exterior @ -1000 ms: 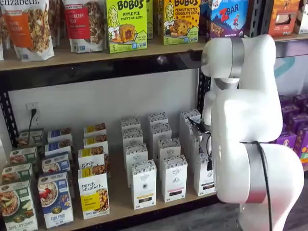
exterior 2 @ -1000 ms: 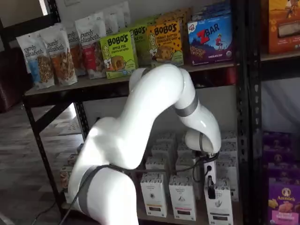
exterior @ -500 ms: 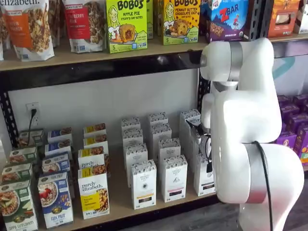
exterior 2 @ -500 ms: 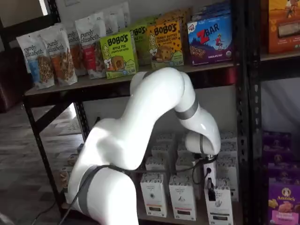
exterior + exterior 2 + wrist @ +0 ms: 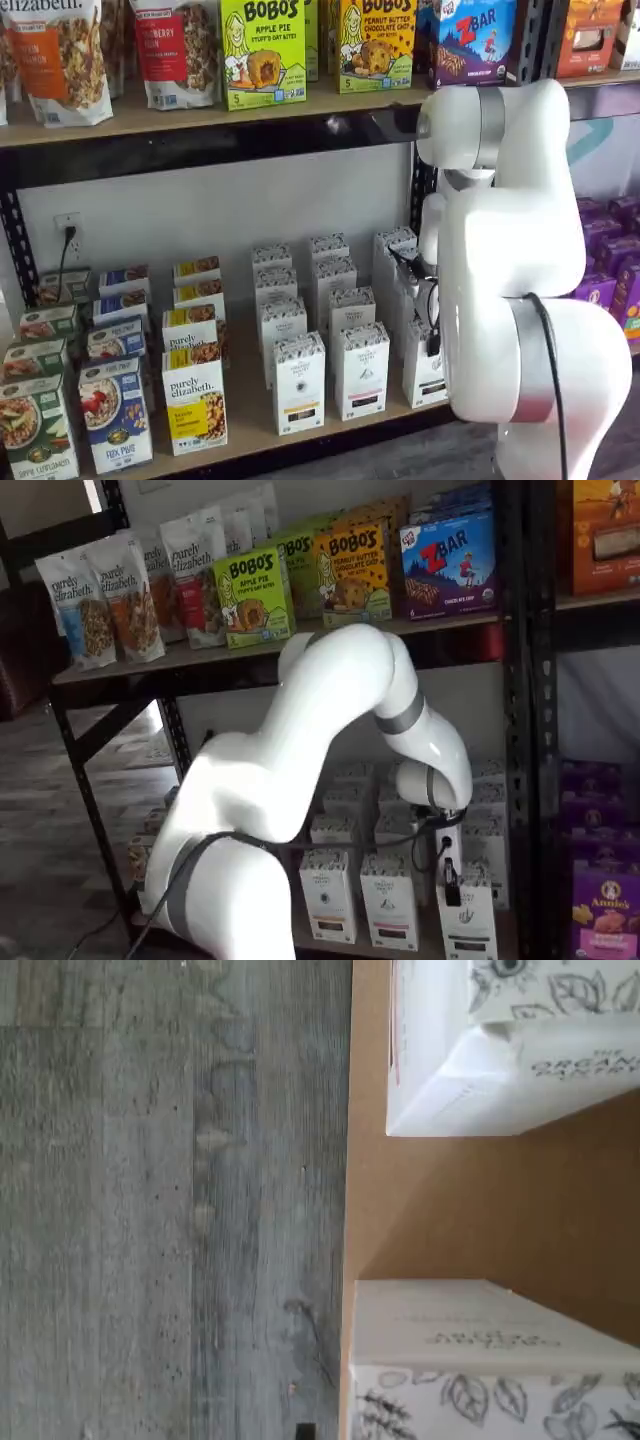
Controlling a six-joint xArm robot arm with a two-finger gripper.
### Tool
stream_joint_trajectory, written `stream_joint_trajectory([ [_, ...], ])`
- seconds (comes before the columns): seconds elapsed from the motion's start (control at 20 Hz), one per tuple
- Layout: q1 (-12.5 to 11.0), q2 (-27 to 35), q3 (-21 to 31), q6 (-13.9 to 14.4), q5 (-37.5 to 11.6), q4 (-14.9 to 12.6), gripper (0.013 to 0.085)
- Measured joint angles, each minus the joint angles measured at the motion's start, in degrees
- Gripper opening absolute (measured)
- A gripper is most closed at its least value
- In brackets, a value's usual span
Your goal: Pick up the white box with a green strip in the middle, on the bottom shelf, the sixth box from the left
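Not yet grasped: the white box stands upright at the front edge of the bottom shelf, rightmost of the front-row white cartons. Gripper down low at that box, seen side-on, so cannot tell how wide the fingers stand or whether anything is held. Left to do, by the look of it: finishing the closing, lifting out.

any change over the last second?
The arm sank a little, bringing the hand lower at the front-row white box on the bottom shelf. Nothing was gripped or released that I can see. The boxes stayed where they were.
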Motion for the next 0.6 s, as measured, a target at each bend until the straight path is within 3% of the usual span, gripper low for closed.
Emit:
stream_joint_trajectory([
  [0.25,0.0,-0.3,0.1,-0.8,0.4,0.9,0.0570],
  [0.35,0.0,-0.6,0.5,-0.9,0.2,1.1,0.0490],
  [0.6,0.0,-1.7,2.4,-0.6,-1.2,0.7,0.0490],
])
